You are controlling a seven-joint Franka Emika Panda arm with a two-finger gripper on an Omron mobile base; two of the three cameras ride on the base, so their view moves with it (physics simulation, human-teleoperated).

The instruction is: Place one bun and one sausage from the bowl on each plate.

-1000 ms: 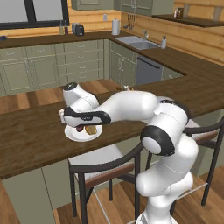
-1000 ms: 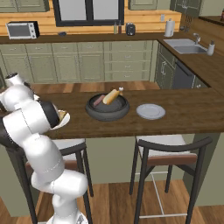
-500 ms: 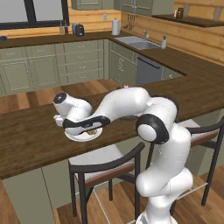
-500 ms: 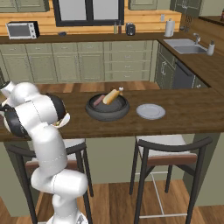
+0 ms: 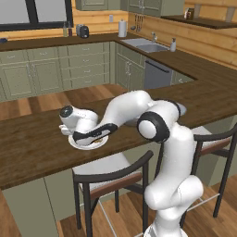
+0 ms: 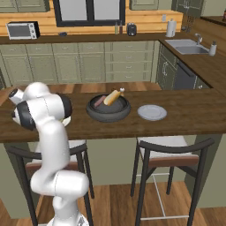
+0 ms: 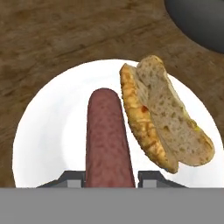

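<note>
One sausage (image 7: 108, 140) sits pinched between the tips of the tool (image 7: 109, 177), lying on the near white plate (image 7: 52, 131) on the desk (image 7: 48, 39), just beside a bun (image 7: 168, 120) already there. It looks firm, smooth and light, likely slippery lengthwise, so a mid-length cross grip suits. Second bun (image 6: 112, 96) and sausage (image 6: 99, 100) wait in the bowl (image 6: 108, 110); far plate (image 6: 152, 112) is bare.

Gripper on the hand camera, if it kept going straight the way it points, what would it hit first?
Most likely the white plate under it. The gripper is shut on the sausage, which lies along that line above the plate beside the bun. Depth is hard to judge here.
</note>
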